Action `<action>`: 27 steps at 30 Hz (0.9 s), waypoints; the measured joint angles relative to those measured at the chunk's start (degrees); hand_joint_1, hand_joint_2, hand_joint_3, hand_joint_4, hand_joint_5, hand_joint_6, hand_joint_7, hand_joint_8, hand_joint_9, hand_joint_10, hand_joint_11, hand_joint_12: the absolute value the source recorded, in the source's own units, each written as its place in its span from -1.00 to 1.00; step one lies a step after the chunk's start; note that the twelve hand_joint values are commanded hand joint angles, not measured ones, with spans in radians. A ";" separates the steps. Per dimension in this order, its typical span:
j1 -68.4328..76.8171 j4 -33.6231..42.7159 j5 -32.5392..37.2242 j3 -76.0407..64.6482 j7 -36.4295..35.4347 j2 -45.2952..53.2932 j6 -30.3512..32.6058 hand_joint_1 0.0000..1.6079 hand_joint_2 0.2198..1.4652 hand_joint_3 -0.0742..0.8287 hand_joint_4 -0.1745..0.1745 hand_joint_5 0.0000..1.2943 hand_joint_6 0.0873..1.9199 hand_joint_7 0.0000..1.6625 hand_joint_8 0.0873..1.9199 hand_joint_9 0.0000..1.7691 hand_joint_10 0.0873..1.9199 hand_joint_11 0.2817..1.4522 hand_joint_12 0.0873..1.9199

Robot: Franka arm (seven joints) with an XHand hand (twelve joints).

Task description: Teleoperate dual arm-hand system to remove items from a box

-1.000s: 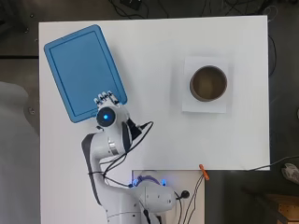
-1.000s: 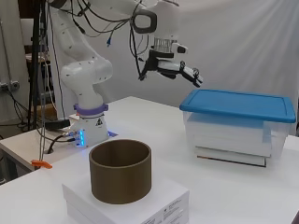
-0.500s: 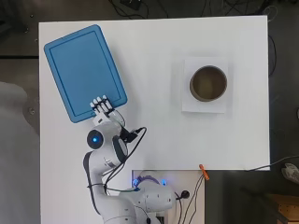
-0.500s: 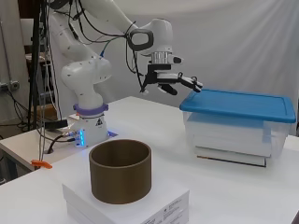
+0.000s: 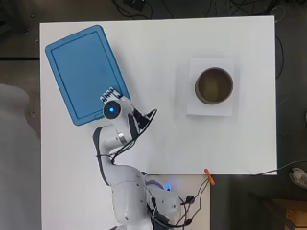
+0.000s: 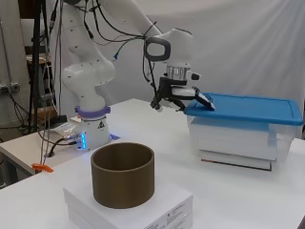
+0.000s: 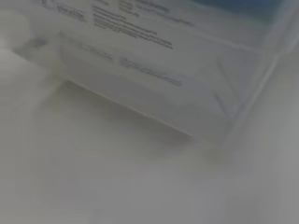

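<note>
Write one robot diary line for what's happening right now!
hand: open, fingers over near corner of blue lid | box: lid on | brown cylinder: on white block, untouched

My overhead camera looks straight down on the white table (image 5: pixel 158 62), arm base at the bottom edge. My side camera looks down at a slant across the table from near the brown ring (image 6: pixel 123 175), arm at left. Both take in the blue-lidded clear box (image 5: pixel 86 74) and the ring. My wrist camera sits very close to the box wall (image 7: pixel 154 88).
</note>
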 joint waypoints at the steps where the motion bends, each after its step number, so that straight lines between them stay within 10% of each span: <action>1: 0.01 0.44 0.79 -0.08 -1.31 0.69 -0.57 0.68 0.73 -0.79 -0.04 0.13 -1.00 -0.21 -1.00 -0.24 -1.00 -0.65 -1.00; 14: 2.98 13.73 5.39 -0.58 -2.64 -10.70 -16.10 0.53 0.79 -0.80 0.05 0.18 -1.00 -0.16 -1.00 -0.21 -1.00 -0.62 -1.00; 17: 3.20 14.05 5.92 -0.93 -3.02 -10.45 -15.65 0.65 0.59 -0.83 -0.82 0.06 0.27 -0.07 -0.07 0.06 -0.20 -0.21 -1.00; 24: 5.35 14.52 12.53 -2.64 -34.73 -9.28 -9.16 0.69 0.54 -0.83 -0.98 -0.12 0.48 0.01 0.25 0.20 -0.04 0.06 -0.98; 25: 5.94 13.80 13.21 -2.46 -39.20 -10.30 -8.62 0.75 0.54 -0.80 -0.99 -0.19 0.57 -0.04 0.38 0.15 0.01 -0.07 -0.46; 26: 6.60 12.81 14.04 -2.31 -42.68 -11.76 -8.20 0.85 0.52 -0.81 -0.28 -0.26 0.64 -0.09 0.52 0.10 0.05 -0.16 -0.07; 27: 7.34 11.76 15.05 -2.16 -45.02 -13.49 -8.09 0.80 0.54 -0.82 -0.42 -0.26 0.70 -0.08 0.50 0.09 0.03 -0.31 0.07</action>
